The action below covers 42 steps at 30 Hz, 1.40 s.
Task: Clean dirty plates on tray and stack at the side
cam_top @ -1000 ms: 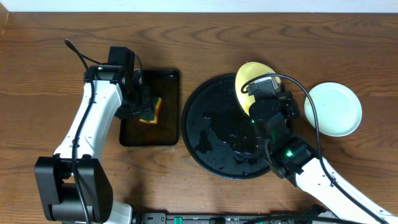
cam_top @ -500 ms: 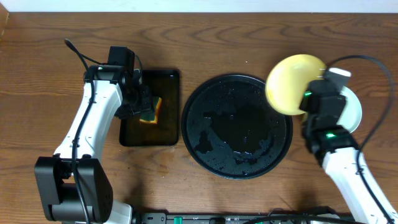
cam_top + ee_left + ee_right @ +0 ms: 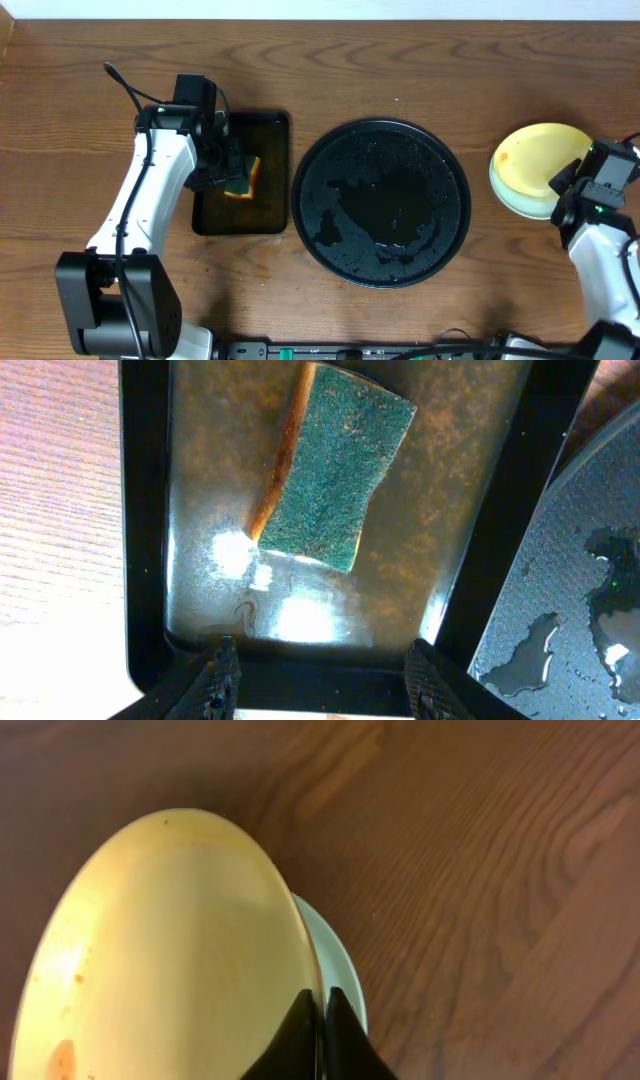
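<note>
The large round black tray (image 3: 380,203) sits wet at the table's middle with no plates on it. My right gripper (image 3: 568,180) is shut on the rim of the pale yellow plate (image 3: 535,160), holding it over a mint-white plate (image 3: 510,200) at the right side. In the right wrist view the yellow plate (image 3: 170,950) fills the left, pinched by the fingers (image 3: 320,1010), with the mint-white rim (image 3: 340,970) just behind. My left gripper (image 3: 320,670) is open above the small rectangular tray's left side, short of the sponge (image 3: 335,465). A third plate does not show.
The small rectangular black tray (image 3: 270,215) stands left of the round tray and holds the green and yellow sponge (image 3: 243,177). The round tray's wet edge (image 3: 580,590) shows in the left wrist view. The brown wooden table (image 3: 400,70) lies all around.
My right gripper has carried the yellow plate from the round tray's back rim rightward to above the mint-white plate at the right. The left arm has not moved.
</note>
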{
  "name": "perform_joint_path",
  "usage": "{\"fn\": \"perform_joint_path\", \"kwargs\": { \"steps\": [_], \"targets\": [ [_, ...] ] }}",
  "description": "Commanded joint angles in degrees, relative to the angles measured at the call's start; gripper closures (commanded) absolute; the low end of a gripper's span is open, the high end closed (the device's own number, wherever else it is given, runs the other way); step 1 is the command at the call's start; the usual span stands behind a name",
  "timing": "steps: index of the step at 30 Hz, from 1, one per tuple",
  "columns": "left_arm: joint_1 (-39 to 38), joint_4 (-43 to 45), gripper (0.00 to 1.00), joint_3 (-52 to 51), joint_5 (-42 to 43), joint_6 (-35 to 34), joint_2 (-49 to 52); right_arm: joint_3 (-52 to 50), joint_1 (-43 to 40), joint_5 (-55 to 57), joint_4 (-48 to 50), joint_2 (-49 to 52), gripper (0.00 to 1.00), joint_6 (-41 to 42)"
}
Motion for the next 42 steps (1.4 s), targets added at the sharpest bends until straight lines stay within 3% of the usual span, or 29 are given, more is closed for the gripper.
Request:
{"fn": "perform_joint_path", "kwargs": {
  "steps": [1, 2, 4, 8, 11, 13, 15, 19, 25, 29, 35, 37, 42],
  "targets": [
    [0.09, -0.35, 0.45, -0.22, 0.59, -0.09, -0.42, 0.09, -0.61, -3.28, 0.04, 2.01, 0.83, -0.02],
    [0.09, -0.35, 0.45, -0.22, 0.57, -0.09, -0.42, 0.09, -0.57, -6.71, 0.26, 2.01, 0.7, -1.27],
    [0.09, -0.33, 0.37, -0.22, 0.59, -0.11, -0.42, 0.09, -0.52, -10.69, 0.92, 1.95, 0.68, -2.47],
    [0.09, -0.33, 0.31, -0.22, 0.59, -0.11, -0.42, 0.35, 0.13, -21.18, 1.49, 1.77, 0.67, -4.76],
    [0.09, -0.11, 0.3, -0.22, 0.57, -0.09, -0.42, 1.6, 4.35, -30.88, -0.74, 1.79, 0.64, -11.13],
    [0.09, 0.57, 0.3, -0.22, 0.55, -0.07, -0.42, 3.08, 7.41, -31.39, -4.63, 1.79, 0.6, -15.15],
    [0.15, 0.66, 0.26, -0.17, 0.55, -0.09, -0.42, 5.86, 10.99, -31.06, -10.97, 1.79, 0.47, -19.61],
    [0.13, -3.67, 0.21, -0.17, 0.35, -0.57, -0.42, 10.69, 13.77, -30.75, -24.87, 1.79, 0.01, -20.79],
    [0.13, -13.14, 0.2, -0.37, -1.18, -0.31, -0.87, 10.95, 13.77, -30.1, -38.25, 1.51, 0.01, -20.74],
    [-0.68, -13.07, 0.2, -3.96, -1.16, 0.68, -6.84, 8.57, 13.75, -30.1, -40.76, -2.34, 0.01, -20.76],
    [-2.25, -2.36, 0.2, -16.85, -1.16, 5.49, -32.63, -3.06, 14.64, -29.22, -31.78, -22.88, 0.01, -21.03],
    [-2.23, 2.43, 0.2, -22.08, -1.16, 6.62, -46.1, -7.32, 14.91, -27.19, -29.03, -35.87, 0.01, -19.61],
    [-2.23, 4.0, 0.2, -25.09, -1.14, 6.62, -65.7, -9.25, 14.91, -27.12, -29.57, -50.18, 0.01, -19.69]
  ]
}}
